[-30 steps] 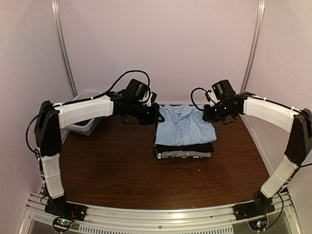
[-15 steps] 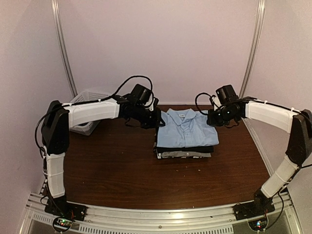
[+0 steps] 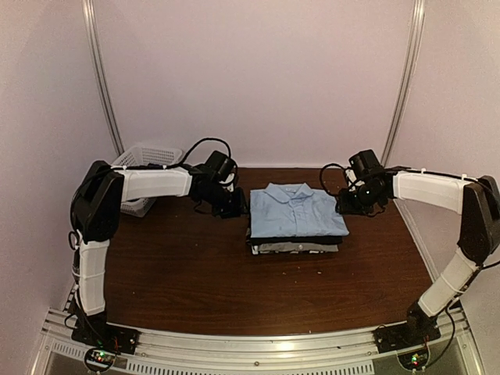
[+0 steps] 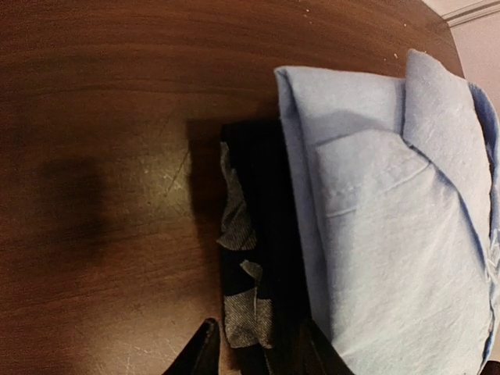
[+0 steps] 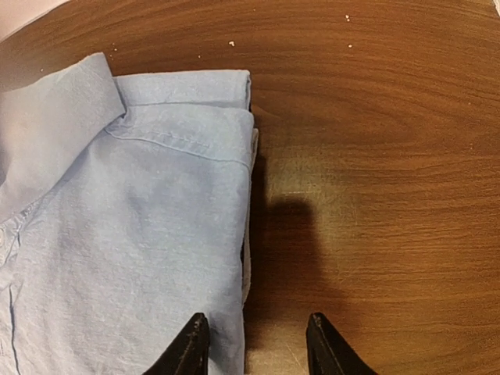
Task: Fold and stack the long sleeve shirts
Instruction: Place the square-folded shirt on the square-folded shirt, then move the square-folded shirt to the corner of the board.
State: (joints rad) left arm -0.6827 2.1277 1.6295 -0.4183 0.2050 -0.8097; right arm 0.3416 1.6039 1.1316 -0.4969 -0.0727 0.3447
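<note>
In the middle of the table (image 3: pixel 195 273) sits the stack (image 3: pixel 295 228). A blue shirt (image 3: pixel 295 209) lies on top with its collar toward the far wall, a black shirt (image 4: pixel 262 187) is under it, and a grey patterned shirt (image 4: pixel 244 316) is lower down. The left end effector (image 3: pixel 234 207) hangs just beside the stack's left edge, fingers apart and gripping nothing. The right end effector (image 3: pixel 349 205) is by the right edge, likewise spread and empty. A basket (image 3: pixel 144 156) stands at the far left.
</note>
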